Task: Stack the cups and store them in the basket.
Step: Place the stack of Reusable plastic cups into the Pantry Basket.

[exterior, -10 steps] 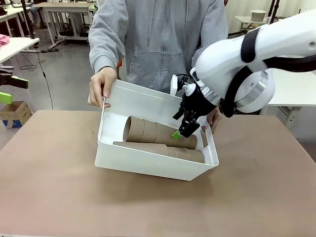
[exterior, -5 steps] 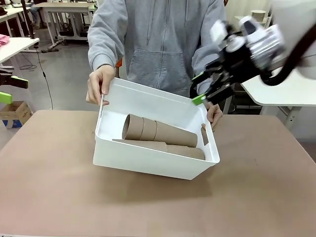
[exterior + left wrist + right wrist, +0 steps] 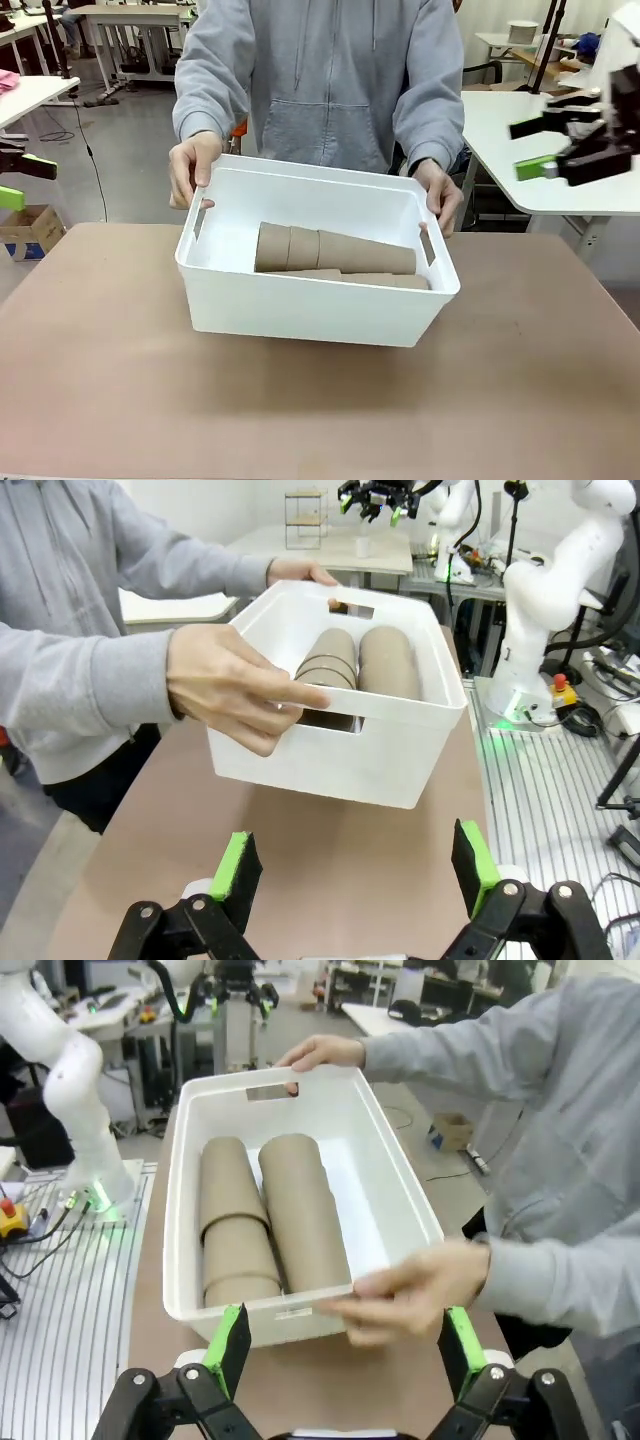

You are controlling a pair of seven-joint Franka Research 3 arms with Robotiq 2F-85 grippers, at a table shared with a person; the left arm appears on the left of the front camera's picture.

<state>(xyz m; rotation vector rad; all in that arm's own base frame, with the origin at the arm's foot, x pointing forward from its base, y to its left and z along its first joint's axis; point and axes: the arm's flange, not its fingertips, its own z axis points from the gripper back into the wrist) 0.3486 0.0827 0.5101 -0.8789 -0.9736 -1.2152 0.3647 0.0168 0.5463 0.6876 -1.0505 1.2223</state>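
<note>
The white basket [image 3: 315, 305] is held slightly tilted above mid-table, and a person's hands [image 3: 190, 165] grip its two short sides. Inside, the tan cups [image 3: 335, 252] lie on their sides as two nested stacks, side by side [image 3: 262, 1215]. My right gripper [image 3: 537, 147] hangs open and empty in the air, well to the right of the basket and above it. In its own view its green pads [image 3: 230, 1345] stand wide apart, facing the basket [image 3: 175, 1190]. My left gripper [image 3: 355, 865] is open and empty too, short of the basket [image 3: 340, 765] and the cups [image 3: 385, 660].
The person stands at the far edge, with one hand [image 3: 235, 685] on the basket's left handle and the other [image 3: 420, 1290] on the opposite side. Bare brown table [image 3: 110, 380] lies below the basket. A white side table [image 3: 500, 130] stands behind on the right.
My right gripper has come out of the basket and swung up and to the right, open. The person has brought the tilted basket nearer level, still in the air; the cups stay inside.
</note>
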